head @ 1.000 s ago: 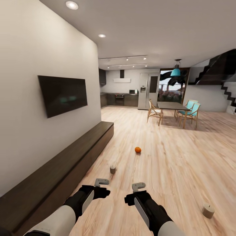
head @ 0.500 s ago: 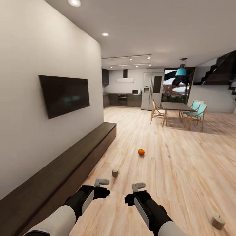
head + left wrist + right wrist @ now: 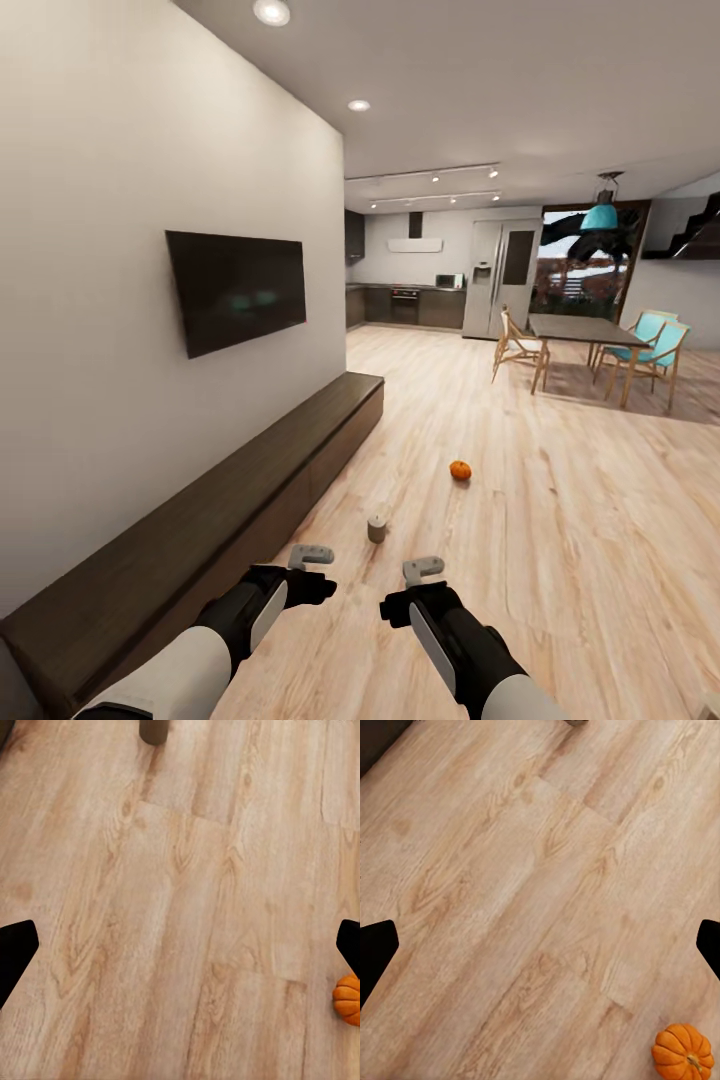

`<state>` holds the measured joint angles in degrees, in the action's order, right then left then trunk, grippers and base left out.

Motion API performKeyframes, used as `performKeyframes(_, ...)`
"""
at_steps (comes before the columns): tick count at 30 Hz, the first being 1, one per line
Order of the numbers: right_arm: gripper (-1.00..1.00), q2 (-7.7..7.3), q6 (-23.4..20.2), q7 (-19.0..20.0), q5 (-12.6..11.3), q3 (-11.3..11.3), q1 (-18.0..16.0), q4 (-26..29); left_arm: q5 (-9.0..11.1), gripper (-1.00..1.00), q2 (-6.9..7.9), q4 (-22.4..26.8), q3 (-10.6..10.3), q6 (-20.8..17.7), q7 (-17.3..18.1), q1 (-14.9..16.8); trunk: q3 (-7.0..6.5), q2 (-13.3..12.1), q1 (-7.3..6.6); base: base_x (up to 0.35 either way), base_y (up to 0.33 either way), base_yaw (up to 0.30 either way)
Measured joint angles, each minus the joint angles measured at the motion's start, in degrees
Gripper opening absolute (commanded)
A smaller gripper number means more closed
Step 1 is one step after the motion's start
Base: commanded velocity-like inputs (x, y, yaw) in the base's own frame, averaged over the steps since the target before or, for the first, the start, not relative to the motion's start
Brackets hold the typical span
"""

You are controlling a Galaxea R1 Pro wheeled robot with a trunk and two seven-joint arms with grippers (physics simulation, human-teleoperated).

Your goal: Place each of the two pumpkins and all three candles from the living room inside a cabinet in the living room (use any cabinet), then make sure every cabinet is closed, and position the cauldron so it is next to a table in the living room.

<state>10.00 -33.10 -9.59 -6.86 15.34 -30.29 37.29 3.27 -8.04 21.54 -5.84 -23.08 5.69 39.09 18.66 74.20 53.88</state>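
One pumpkin (image 3: 460,470), one candle (image 3: 377,527), one cabinet (image 3: 220,510), one TV (image 3: 238,288), two end effectors.

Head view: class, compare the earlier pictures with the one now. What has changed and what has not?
The camera has turned left: the whole scene slid right, and the candle seen earlier at lower right left the view. The near candle, pumpkin and cabinet did not move on the floor. The left gripper and right gripper stay open, holding nothing.

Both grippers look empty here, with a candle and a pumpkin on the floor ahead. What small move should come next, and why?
Probably roll forward toward the candle: it stands on the floor just ahead of the open, empty left gripper and right gripper, nearer than the pumpkin, beside the closed cabinet.
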Motion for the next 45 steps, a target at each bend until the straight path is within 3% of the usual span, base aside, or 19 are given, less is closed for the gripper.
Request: performKeyframes(45, 1.0, 0.0, 0.05, 0.08, 0.0, -0.02, 0.01, 0.01, 0.0, 1.0, -0.01, 0.06, -0.05, 0.01, -0.24, -0.08, 0.0, 0.0, 0.0, 0.046, 0.018, 0.004)
